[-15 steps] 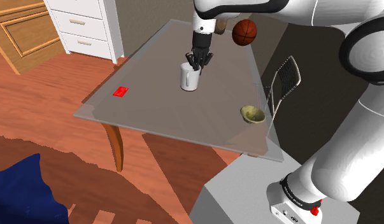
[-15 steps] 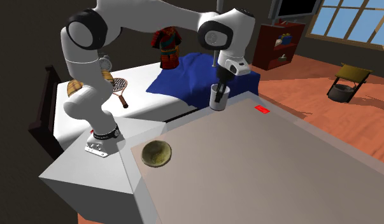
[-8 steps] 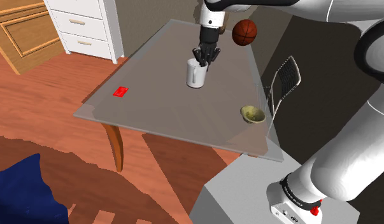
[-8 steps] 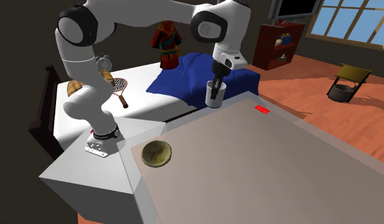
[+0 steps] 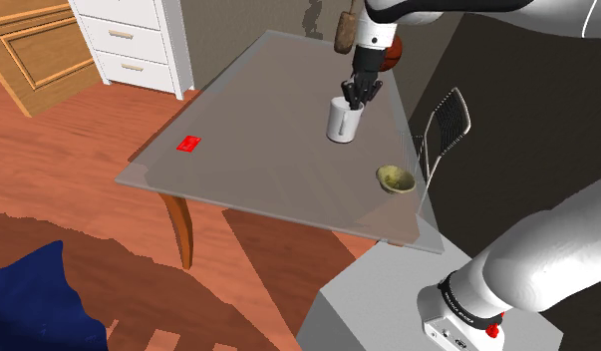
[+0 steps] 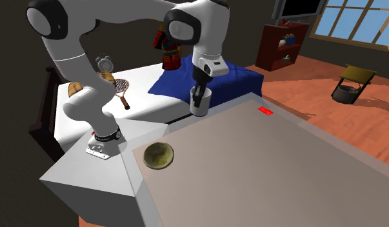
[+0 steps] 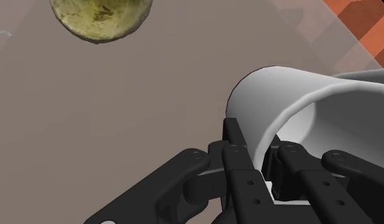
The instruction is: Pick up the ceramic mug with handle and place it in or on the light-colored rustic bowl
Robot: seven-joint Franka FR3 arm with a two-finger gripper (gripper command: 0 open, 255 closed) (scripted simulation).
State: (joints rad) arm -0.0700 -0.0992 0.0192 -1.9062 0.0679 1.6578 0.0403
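Observation:
My black gripper is shut on the rim of a white mug, one finger inside and one outside the wall. The mug hangs upright under the hand, above the glass-topped table, toward the shoulder view's right. In the wrist view the gripper clasps the mug's wall, and the yellowish-green bowl lies on the table ahead of the fingers. That bowl sits near the table's corner closest to the stand. In the second exterior view the mug hangs from the gripper beyond the bowl.
A red card lies on the table's left side in the shoulder view. A basketball lies off the table's far right corner, and a racket lies on the bed. A white dresser stands at the back left. A blue blanket covers the bed behind.
The arm has carried the mug toward the shoulder view's right, closer to the bowl's side of the table. The grip on the rim has stayed shut.

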